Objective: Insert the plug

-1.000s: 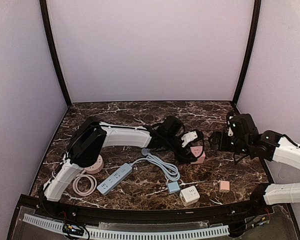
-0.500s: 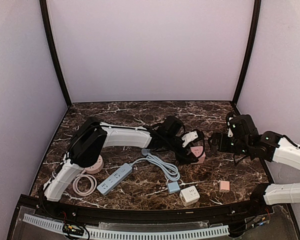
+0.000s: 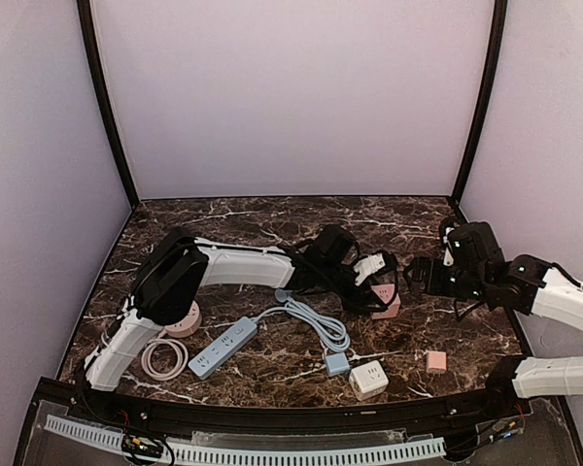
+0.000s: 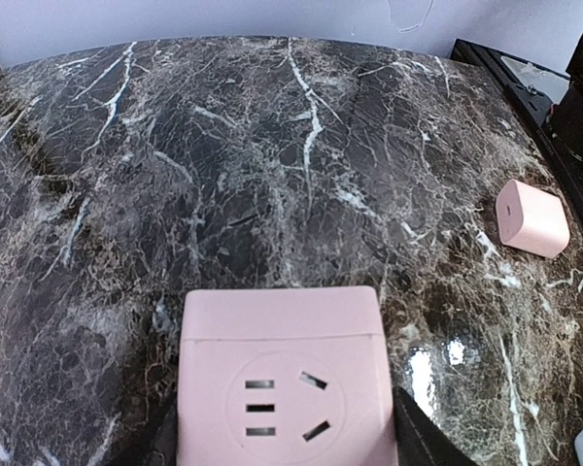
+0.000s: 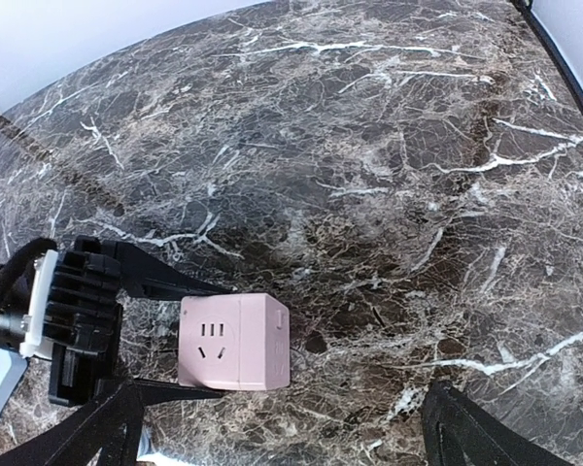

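A pink socket cube (image 3: 384, 299) sits on the marble table, its socket face towards the left wrist camera (image 4: 284, 388). My left gripper (image 3: 377, 289) is shut on it, with a black finger (image 4: 420, 439) against each side. The right wrist view shows the cube (image 5: 235, 342) between those fingers. My right gripper (image 3: 415, 275) hovers just right of the cube, open and empty, fingers (image 5: 466, 427) spread wide. A small pink plug block (image 3: 435, 361) lies near the front right, also visible from the left wrist (image 4: 531, 216).
A blue power strip (image 3: 222, 347) lies front left; its grey cable (image 3: 316, 325) ends in a blue plug (image 3: 337, 364). A white socket cube (image 3: 368, 379) is beside a small blue block. A pink round socket (image 3: 183, 320) with a coiled cord (image 3: 163, 357) lies far left.
The left jaws have narrowed onto the pink cube. The right gripper has barely moved, still wide open.
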`<state>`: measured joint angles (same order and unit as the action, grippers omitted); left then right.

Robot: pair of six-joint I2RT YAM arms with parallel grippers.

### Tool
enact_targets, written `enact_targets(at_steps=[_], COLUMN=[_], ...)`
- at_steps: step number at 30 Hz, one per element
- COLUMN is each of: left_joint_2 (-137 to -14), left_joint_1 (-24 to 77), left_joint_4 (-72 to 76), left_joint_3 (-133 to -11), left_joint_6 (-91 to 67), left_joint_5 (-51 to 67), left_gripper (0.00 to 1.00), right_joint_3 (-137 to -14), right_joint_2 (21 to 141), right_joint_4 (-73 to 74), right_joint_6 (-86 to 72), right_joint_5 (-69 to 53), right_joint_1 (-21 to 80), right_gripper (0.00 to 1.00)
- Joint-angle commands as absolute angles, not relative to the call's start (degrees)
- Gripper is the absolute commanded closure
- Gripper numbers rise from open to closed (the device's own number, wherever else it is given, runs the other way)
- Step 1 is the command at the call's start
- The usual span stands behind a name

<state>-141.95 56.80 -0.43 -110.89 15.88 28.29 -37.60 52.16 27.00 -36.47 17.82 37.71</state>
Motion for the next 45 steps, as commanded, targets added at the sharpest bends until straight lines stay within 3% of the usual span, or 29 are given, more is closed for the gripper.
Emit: enact_targets(at_steps=[1,24,34,38,42,45], left_joint_2=[-137.97,-113.71,-107.44,-106.73,-106.21,-105.9], left_joint_1=[56.83,56.83,56.86,56.8,56.84,56.81], left_joint_4=[3.39,32.53,47.71,52.98,53.67,54.67], left_joint_3=[-107.73,-76.45,-64.25,-61.27,-60.73,-60.13], left_joint_6=[15.92,17.18,20.31,20.69,20.67,20.62], left_joint_5=[29.41,29.23,27.68,27.04,26.6,26.38], left_gripper=[0.66,0.76,0.8,0.85,0.98,0.99], right_joint_3=[-39.98,-42.82,-45.04,-46.01,-46.7,-47.3], right_joint_2=[50.11,45.84,51.45,53.74,56.17,58.86], right_joint_4=[25.9,17.96,17.49,17.49,17.4,17.4], right_joint_6=[-35.07,-31.48,-31.17,-32.52,-33.47,-33.99], right_joint_5=[15.87,0.35,-18.3,-24.36,-25.6,-25.53], right_joint_1=[37.28,37.0,36.91,36.91,36.89,36.85], right_gripper=[0.01,0.01,0.01,0.01,0.01,0.01])
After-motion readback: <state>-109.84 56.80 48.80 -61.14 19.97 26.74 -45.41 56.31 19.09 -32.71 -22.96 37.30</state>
